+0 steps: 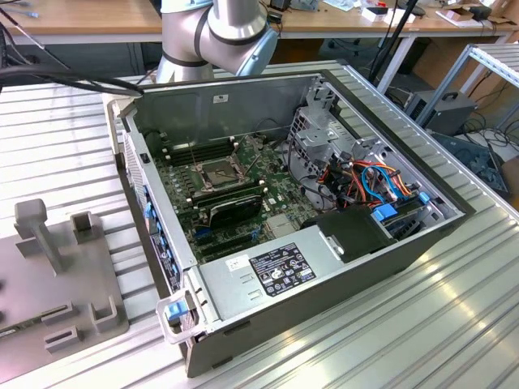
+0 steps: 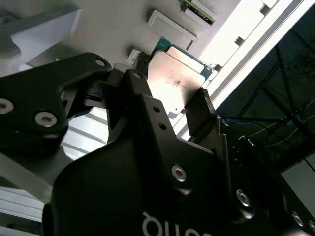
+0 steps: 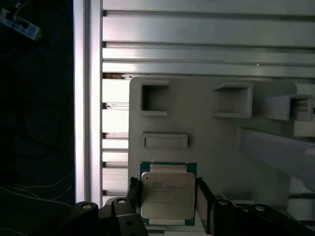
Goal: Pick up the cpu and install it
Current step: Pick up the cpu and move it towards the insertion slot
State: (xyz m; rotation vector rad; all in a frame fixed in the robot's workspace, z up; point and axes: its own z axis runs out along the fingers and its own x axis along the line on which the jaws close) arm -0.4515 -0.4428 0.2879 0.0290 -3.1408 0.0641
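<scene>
We see the gripper [image 3: 168, 199] set wide on the cpu [image 3: 167, 191], fingers [image 3: 203, 196] against its two sides, over the grey holder plate [image 3: 211, 147] (open computer case [image 1: 235, 101] mid-frame in the exterior view).

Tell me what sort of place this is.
Probably a robotics lab or test workshop: an open computer case lies on a slotted aluminium table, a robot arm stands behind it, and cluttered desks line the back.
</scene>
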